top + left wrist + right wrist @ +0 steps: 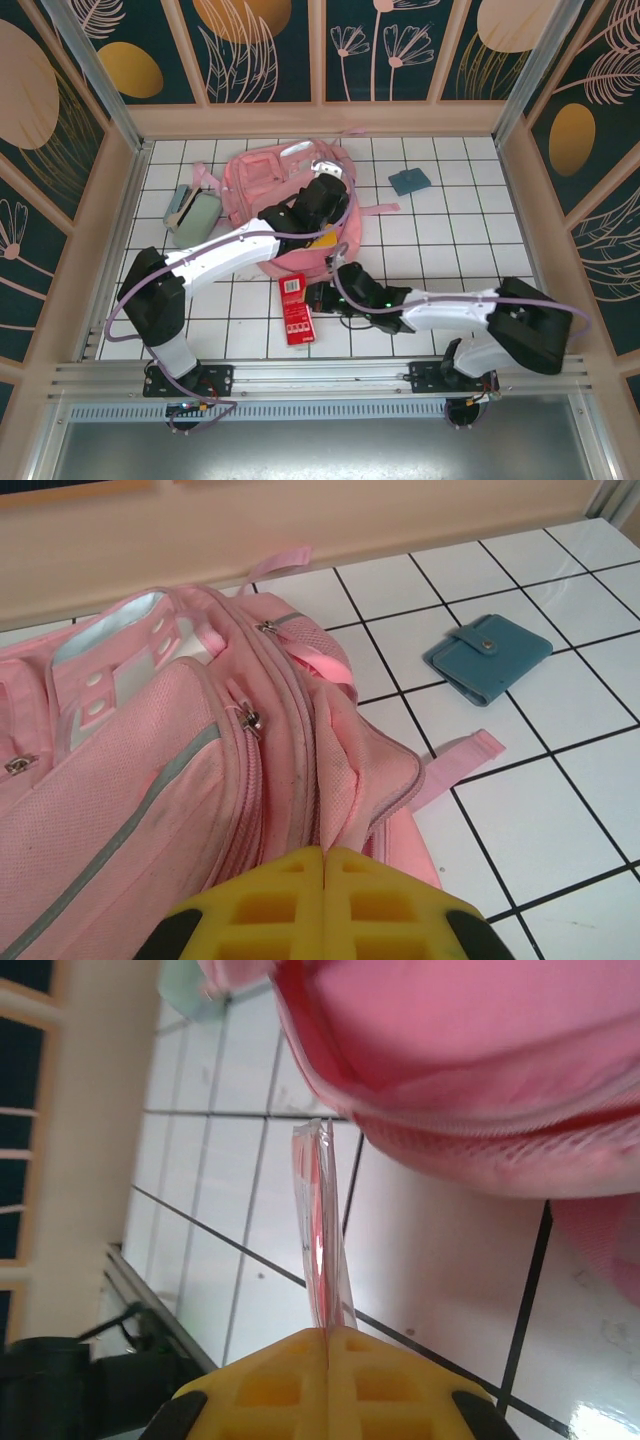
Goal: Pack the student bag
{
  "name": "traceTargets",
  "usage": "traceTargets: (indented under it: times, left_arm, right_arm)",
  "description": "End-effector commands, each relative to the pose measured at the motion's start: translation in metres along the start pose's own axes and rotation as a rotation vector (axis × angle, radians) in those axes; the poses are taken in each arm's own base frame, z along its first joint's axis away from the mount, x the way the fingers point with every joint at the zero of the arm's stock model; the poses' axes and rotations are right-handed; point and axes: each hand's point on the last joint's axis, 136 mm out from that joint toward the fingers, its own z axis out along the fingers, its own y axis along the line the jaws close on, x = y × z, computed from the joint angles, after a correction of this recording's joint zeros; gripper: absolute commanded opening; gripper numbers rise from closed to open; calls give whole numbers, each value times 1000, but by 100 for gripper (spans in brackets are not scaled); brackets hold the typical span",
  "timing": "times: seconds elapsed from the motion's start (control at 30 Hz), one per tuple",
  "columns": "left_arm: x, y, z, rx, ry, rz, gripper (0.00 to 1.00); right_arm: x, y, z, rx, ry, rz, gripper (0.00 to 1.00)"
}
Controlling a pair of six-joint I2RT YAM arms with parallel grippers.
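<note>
The student bag [262, 185], a large light-pink backpack, lies at the middle back of the tiled table. My left gripper [325, 240] is shut on a fold of pink fabric at the bag's near right edge, beside its open zip. In the left wrist view the yellow fingers [325, 852] pinch that flap of the bag [150, 810]. My right gripper [312, 298] is shut on a flat red packet [295, 318] just in front of the bag. The right wrist view has the packet [320, 1230] edge-on between the shut fingers [329, 1332], under the bag [470, 1060].
A mint-green pencil case [193, 215] lies left of the bag. A small blue wallet [409, 180] lies right of it, also [487, 658] in the left wrist view, near a loose pink strap [455, 765]. Wooden walls fence the table.
</note>
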Motion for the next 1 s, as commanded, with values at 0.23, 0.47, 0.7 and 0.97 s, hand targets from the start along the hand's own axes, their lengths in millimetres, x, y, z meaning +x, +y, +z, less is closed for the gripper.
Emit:
traceTargets:
  times: [0.23,0.47,0.7,0.97]
  left_arm:
    - [-72,10,-37,-14,-159,-52,0]
    - [-90,8,-54,21,-190,-57,0]
    - [-100,-5,-60,90,-193,-41,0]
    - [-102,-14,-61,135,-186,-32,0]
  right_arm:
    - [-67,-1,-71,-186,-250,54,0]
    - [-120,8,-79,-283,-353,61,0]
    - [-174,20,-60,-365,-428,116,0]
    - [-229,14,-30,-446,-543,259,0]
